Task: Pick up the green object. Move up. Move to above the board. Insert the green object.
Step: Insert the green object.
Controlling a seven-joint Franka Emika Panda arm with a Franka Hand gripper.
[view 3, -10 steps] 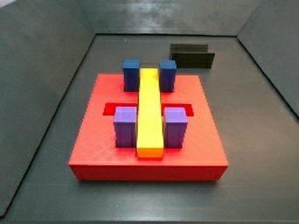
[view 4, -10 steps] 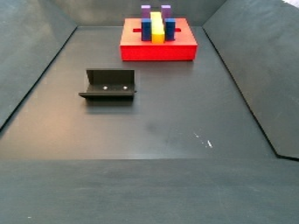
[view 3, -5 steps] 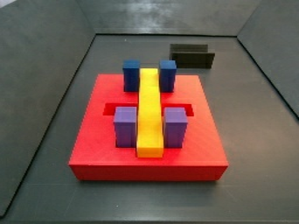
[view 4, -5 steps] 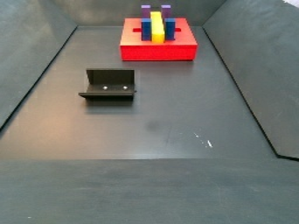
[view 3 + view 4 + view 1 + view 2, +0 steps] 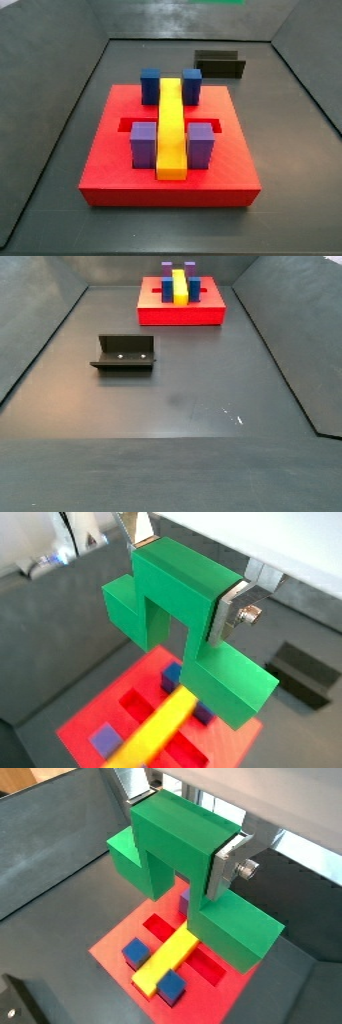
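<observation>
The tool (image 5: 187, 853) pinches the green object (image 5: 187, 878) by its raised centre arch, high above the red board (image 5: 127, 938), and the stiff, probably light piece suits that flat-sided grip.

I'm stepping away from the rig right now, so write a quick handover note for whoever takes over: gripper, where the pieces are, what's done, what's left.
Gripper: shut on the green object, clamped across its raised centre arch, seen in both wrist views. It is high above the board; only an edge of it shows in one of the side views.
Board: on the floor, carrying the yellow bar, two blue blocks and two purple blocks. The fixture stands apart from it.
Done: pick-up, lift, and the move over the board.
Left: lower and insert the green object, then release.
</observation>
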